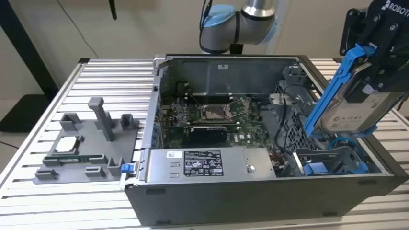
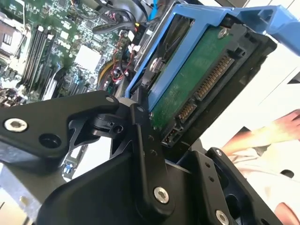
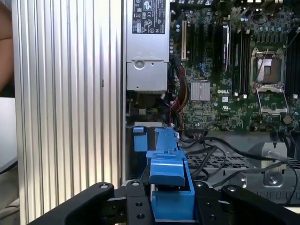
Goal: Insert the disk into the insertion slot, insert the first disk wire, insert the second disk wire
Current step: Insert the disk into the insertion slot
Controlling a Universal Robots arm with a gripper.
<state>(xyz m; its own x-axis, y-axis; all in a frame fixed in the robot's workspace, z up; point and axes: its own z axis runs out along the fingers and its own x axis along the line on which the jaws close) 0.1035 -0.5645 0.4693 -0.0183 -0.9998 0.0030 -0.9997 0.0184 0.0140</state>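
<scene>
Exterior view: my black end effector (image 1: 370, 79) is closed on the disk (image 1: 353, 114), a flat silver-grey hard drive with a white label in a bright blue plastic carrier. The disk hangs tilted, its lower end just above the insertion slot (image 1: 332, 165), a narrow grey metal bay with blue latch tabs, and it is not seated. The slot lies in the open dark grey computer case (image 1: 255, 203), in the corner towards the bench edge on the exterior view's right. The case stands on the slatted aluminium bench (image 1: 70, 203). A grey power-supply box (image 1: 198, 165) sits beside the slot.

Second wrist view: the end effector (image 2: 173, 133) clamps the disk (image 2: 192, 89), with one black finger (image 2: 145, 150) against the blue carrier's side. The drive's green circuit board and connector face the camera.

First wrist view: the end effector (image 3: 171, 206) grips the blue carrier of the disk (image 3: 166, 166) edge-on. Beyond it lie the green motherboard (image 3: 225, 75), the power-supply box (image 3: 147, 51) and the bench slats (image 3: 70, 93).
</scene>
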